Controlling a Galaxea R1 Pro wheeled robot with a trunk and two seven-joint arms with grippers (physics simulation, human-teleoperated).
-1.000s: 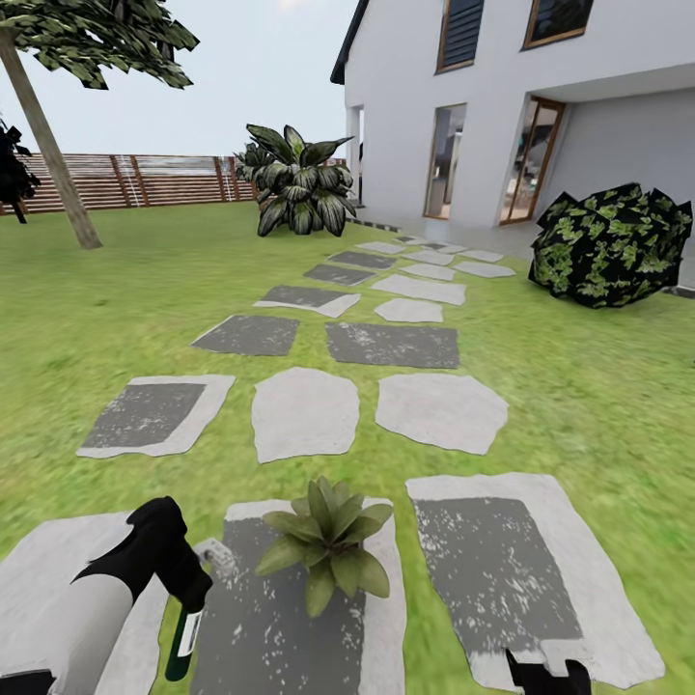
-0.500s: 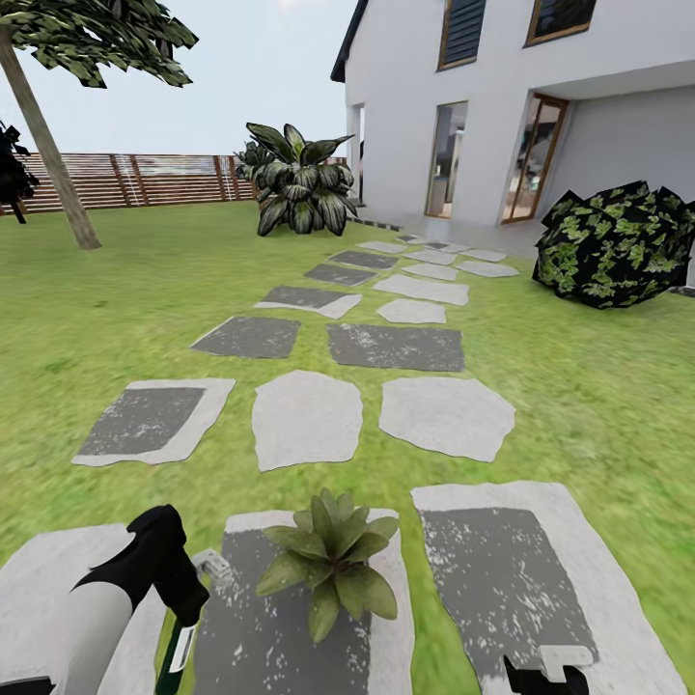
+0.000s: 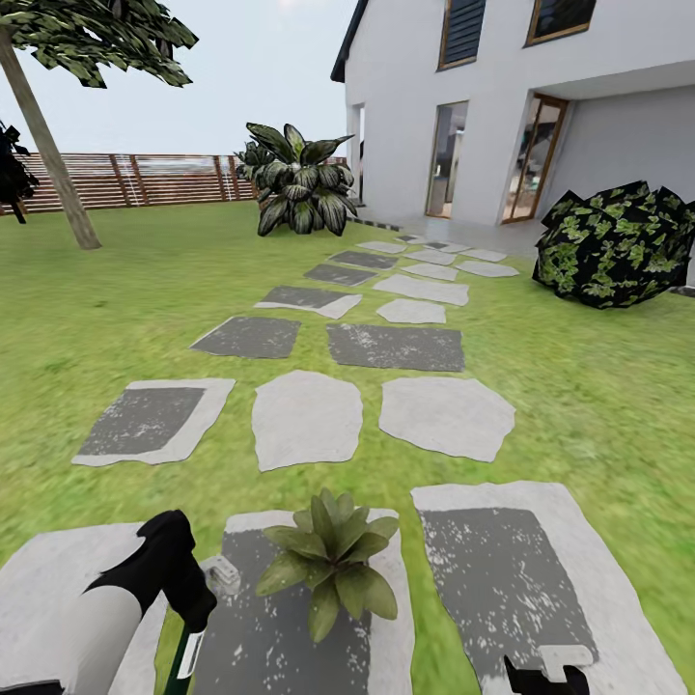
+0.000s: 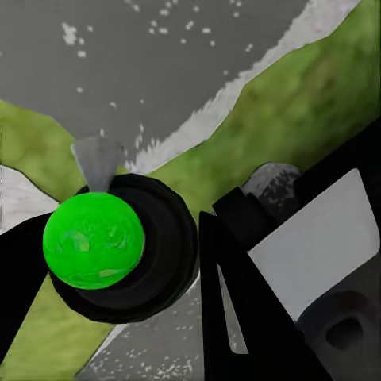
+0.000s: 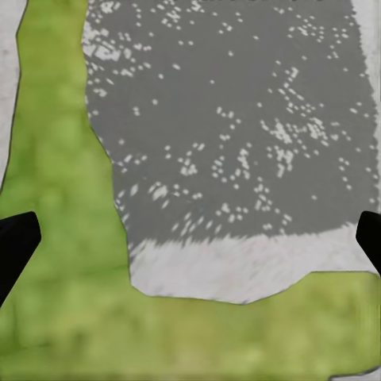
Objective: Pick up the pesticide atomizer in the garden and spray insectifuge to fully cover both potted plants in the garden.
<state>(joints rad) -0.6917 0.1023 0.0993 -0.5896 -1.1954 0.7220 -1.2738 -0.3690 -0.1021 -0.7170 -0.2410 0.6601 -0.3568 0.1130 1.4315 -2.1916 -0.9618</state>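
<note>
Gripping the pesticide atomizer (image 3: 185, 649), the left hand (image 3: 183, 603) hangs beside the potted plant (image 3: 330, 560).

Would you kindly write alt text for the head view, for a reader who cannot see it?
The left tool holds a slim dark-green spray bottle with a white label beside a small potted rosette of pointed green leaves standing on a grey stepping stone. More stones cross the green lawn toward a white house.

potted plant (image 3: 329, 560) on stepping stone (image 3: 290, 637), atomizer (image 3: 183, 656) left
</note>
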